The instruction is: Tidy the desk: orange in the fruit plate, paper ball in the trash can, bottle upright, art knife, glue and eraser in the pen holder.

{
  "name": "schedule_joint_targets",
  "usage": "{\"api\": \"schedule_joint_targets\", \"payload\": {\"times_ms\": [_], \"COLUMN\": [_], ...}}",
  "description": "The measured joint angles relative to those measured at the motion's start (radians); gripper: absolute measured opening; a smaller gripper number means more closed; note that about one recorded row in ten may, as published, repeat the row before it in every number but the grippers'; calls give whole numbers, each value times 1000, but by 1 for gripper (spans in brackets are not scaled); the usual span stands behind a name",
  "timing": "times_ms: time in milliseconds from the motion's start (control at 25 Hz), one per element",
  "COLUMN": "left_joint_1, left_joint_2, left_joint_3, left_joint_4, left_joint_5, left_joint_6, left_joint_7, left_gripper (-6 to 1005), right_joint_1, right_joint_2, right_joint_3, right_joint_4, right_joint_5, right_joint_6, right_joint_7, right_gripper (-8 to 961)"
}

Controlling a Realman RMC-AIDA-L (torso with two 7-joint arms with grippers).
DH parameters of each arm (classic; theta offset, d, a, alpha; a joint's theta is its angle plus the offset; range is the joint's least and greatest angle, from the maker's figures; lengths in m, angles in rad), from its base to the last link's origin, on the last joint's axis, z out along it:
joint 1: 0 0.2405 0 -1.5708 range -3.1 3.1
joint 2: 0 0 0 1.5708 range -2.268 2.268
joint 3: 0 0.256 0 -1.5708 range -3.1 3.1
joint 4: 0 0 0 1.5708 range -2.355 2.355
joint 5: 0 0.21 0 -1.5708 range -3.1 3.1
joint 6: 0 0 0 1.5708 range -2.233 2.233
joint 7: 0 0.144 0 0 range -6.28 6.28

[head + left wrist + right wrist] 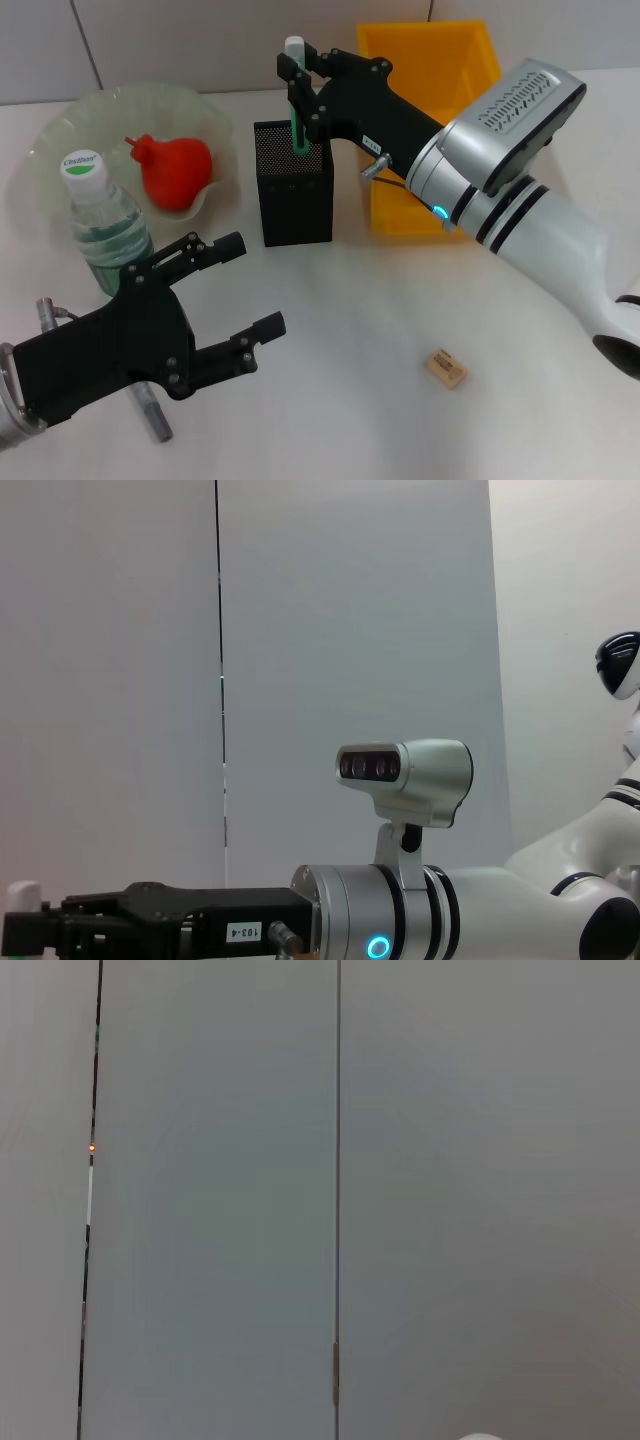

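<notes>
My right gripper (300, 68) is shut on the glue (296, 120), a mint-green stick with a white end. It holds the glue upright, with the lower tip inside the mouth of the black mesh pen holder (296, 195). The orange (178, 172) lies in the pale green fruit plate (55, 140). The bottle (105, 228) stands upright in front of the plate. My left gripper (238, 295) hangs open at the front left, over the grey art knife (152, 408). The tan eraser (446, 367) lies on the table at the front right. The paper ball is out of view.
The yellow trash can (430, 55) stands behind my right arm, right of the pen holder. The left wrist view shows my right arm (400, 920) against a plain wall. The right wrist view shows only wall.
</notes>
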Motion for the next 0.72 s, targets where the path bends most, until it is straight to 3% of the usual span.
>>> {"api": "schedule_joint_targets", "payload": {"times_ms": [240, 600, 720], "left_joint_1": [1, 4, 8], "left_joint_2": [0, 1, 2], "left_joint_3": [1, -5, -8], "left_joint_4": [-1, -2, -2], "left_joint_5": [0, 0, 0], "left_joint_6": [5, 21, 33], "left_joint_7": [0, 0, 4], "left_gripper": [806, 805, 805], "right_joint_1": [-10, -18, -53], "right_joint_2": [5, 5, -5], "right_joint_3": [2, 7, 10], "right_joint_4": [0, -1, 3], "right_joint_5": [-2, -20, -22], "right_joint_6": [-6, -15, -100], "right_joint_7": [0, 4, 37], "right_gripper": [230, 485, 544]}}
